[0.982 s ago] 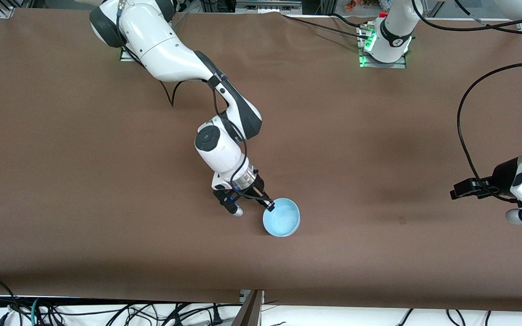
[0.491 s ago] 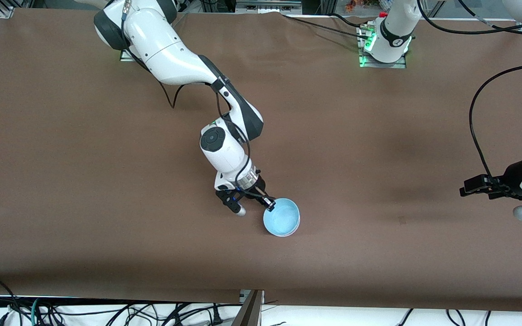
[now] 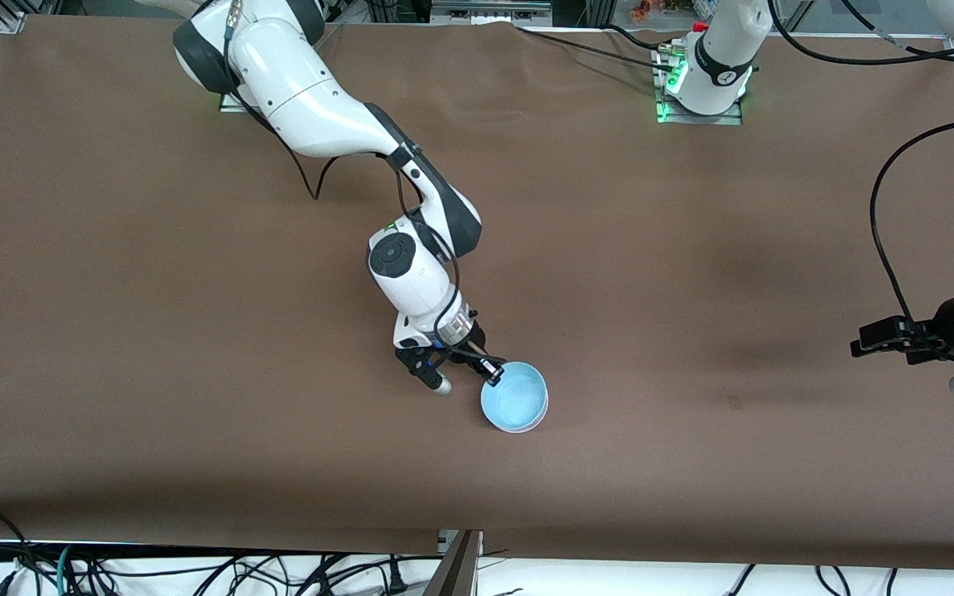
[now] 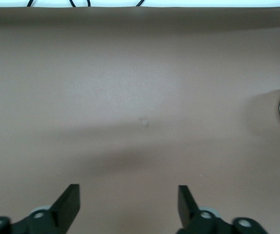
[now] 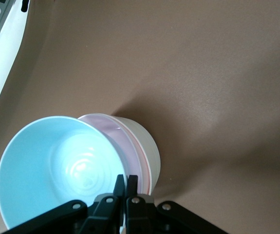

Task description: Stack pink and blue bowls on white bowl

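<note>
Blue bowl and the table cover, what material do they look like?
Blue bowl: likely plastic, smooth and semi-glossy; soft highlights and faint concentric rings show in its base. Table cover: looks like matte brown paper or fabric sheet; no glare, slight creases.

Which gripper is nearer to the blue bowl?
Right. The right gripper pinches the blue bowl's rim; the left gripper hangs open over bare table at the left arm's end.

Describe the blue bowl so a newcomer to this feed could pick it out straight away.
On the brown table, follow the right arm down from its base to its end effector, shut on a bowl's rim. That is the blue bowl, tilted in the white bowl with the pink bowl between them. It alone is sky blue and topmost.
</note>
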